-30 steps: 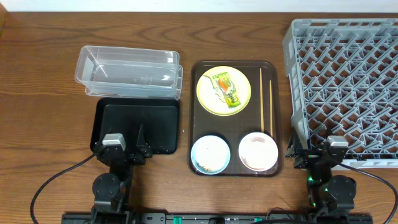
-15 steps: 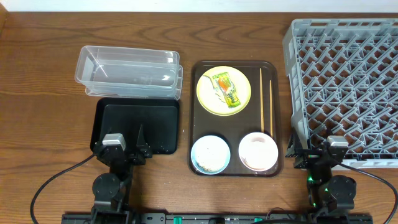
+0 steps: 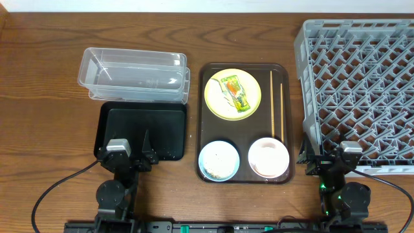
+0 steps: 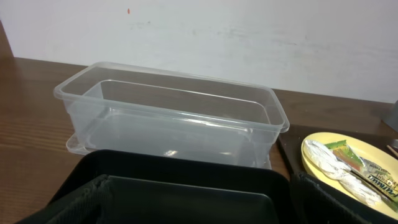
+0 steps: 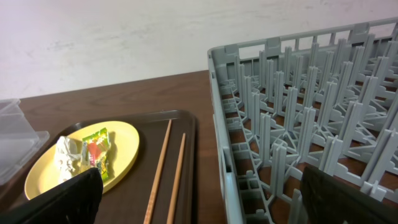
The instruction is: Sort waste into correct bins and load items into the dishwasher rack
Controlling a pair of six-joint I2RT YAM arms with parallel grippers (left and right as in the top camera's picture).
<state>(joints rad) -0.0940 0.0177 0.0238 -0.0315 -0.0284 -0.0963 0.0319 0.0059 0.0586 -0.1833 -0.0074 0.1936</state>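
Not started yet; probably sorting waste first. Parked at near surface edge with left hand (image 3: pixel 131 157) and right hand (image 3: pixel 331 160) both spread wide, holding nothing. Spotted wrapper (image 3: pixel 234 92) on plate (image 3: pixel 217 103), well apart from tub (image 3: pixel 132 74). Next: reach over, pinch wrapper low, avoid dragging plate.

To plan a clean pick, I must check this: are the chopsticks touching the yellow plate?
Apart. The overhead view shows a strip of bare brown tray between the chopsticks and the rim of the yellow plate.
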